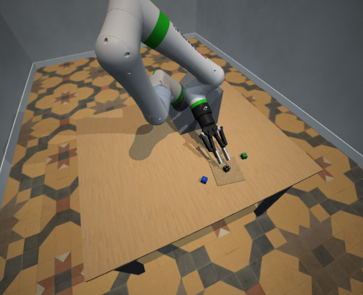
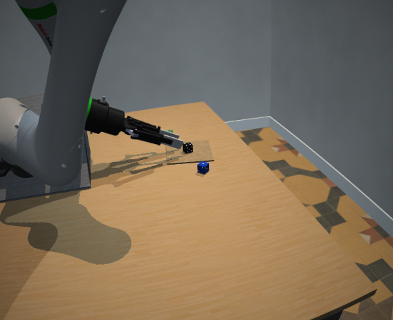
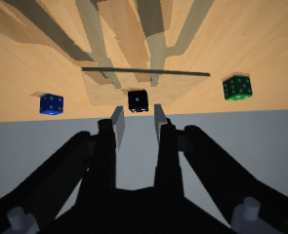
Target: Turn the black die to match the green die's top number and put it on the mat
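Top View: Black Die on the Mat, Just Past an Open Gripper

Seen within the outline of the mat: the black die, apparently flat. Shows a single pip on the side facing the wrist camera; too small to tell for sure, the number on top.

Open at the gripper, with a narrow gap between the fingertips and nothing gripped. Aimed at the black die from the side of the gray base, with tips just short of it.

To be found off the mat, in the top view: the green die to the right, toward the right corner of the counter, and the blue die to the left, well apart from the left edge. Mostly hidden behind the fingers in the exterior view, the green die; not readable, its top number.
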Controlling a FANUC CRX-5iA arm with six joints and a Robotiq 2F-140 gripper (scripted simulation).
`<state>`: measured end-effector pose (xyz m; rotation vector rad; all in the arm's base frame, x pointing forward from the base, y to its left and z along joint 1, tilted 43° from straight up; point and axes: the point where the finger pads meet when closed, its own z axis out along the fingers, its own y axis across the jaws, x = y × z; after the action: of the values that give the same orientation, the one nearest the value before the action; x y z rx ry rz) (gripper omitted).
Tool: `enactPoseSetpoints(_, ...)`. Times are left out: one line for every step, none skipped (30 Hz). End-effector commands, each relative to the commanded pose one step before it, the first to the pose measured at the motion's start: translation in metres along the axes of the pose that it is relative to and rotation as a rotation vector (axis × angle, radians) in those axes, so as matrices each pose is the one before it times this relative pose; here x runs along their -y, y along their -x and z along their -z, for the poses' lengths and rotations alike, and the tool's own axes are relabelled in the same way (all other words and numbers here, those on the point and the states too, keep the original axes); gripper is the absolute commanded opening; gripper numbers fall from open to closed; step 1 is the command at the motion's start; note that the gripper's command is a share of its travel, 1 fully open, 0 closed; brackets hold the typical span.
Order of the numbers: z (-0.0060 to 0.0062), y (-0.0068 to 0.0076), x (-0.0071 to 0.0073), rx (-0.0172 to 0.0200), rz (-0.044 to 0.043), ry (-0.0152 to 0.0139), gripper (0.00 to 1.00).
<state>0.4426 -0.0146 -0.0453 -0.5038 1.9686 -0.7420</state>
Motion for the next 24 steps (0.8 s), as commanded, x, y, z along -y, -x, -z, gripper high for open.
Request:
enactPoseSetpoints(0.00173, 0.00035, -0.00015, 0.00001, -0.00009, 0.00004, 0.25)
enactPoseSetpoints(0.00002, 0.00003, 0.00000, 0.00000, 0.00000, 0.00000, 0.25)
enactPoseSetpoints(0.00011, 0.00021, 0.00000, 0.00000, 0.00000, -0.00001, 0.25)
enactPoseSetpoints(0.00027, 0.00052, 0.00000, 0.00000, 0.00001, -0.00002, 0.25)
enactPoseSetpoints(0.00049, 0.00092, 0.00000, 0.00000, 0.00000, -0.00002, 0.25)
enactPoseSetpoints(0.00073, 0.00137, 0.00000, 0.00000, 0.00000, 0.00001, 0.25)
enactPoseSetpoints(0.00099, 0.00186, 0.00000, 0.00000, 0.00000, 0.00001, 0.25)
enactPoseSetpoints(0.00124, 0.00234, 0.00000, 0.00000, 0.00000, 0.00000, 0.25)
enactPoseSetpoints(0.00149, 0.00280, 0.00000, 0.00000, 0.00000, -0.00002, 0.25)
enactPoseSetpoints(0.00171, 0.00320, 0.00000, 0.00000, 0.00000, 0.00001, 0.25)
enactPoseSetpoints(0.00189, 0.00355, 0.00000, 0.00000, 0.00000, 0.00002, 0.25)
enactPoseSetpoints(0.00000, 0.00000, 0.00000, 0.00000, 0.00000, 0.00000, 0.25)
enactPoseSetpoints(0.00000, 0.00000, 0.00000, 0.00000, 0.00000, 0.00000, 0.25)
enactPoseSetpoints(0.00204, 0.00383, 0.00000, 0.00000, 0.00000, 0.00001, 0.25)
enactPoseSetpoints(0.00213, 0.00401, 0.00000, 0.00000, 0.00000, 0.00000, 0.25)
enactPoseSetpoints(0.00218, 0.00410, 0.00000, 0.00000, 0.00000, 0.00000, 0.25)
enactPoseSetpoints(0.00217, 0.00408, 0.00000, 0.00000, 0.00000, 0.00000, 0.25)
enactPoseSetpoints(0.00210, 0.00394, 0.00000, 0.00000, 0.00000, 0.00001, 0.25)
enactPoseSetpoints(0.00196, 0.00369, 0.00000, 0.00000, 0.00000, -0.00001, 0.25)
enactPoseSetpoints(0.00177, 0.00334, 0.00000, 0.00000, 0.00000, -0.00002, 0.25)
enactPoseSetpoints(0.00153, 0.00288, 0.00000, 0.00000, 0.00000, -0.00001, 0.25)
enactPoseSetpoints(0.00125, 0.00233, 0.00000, 0.00000, -0.00001, 0.00004, 0.25)
enactPoseSetpoints(0.00094, 0.00178, 0.00000, 0.00000, 0.00000, -0.00004, 0.25)
enactPoseSetpoints(0.00064, 0.00119, 0.00000, 0.00000, 0.00000, 0.00001, 0.25)
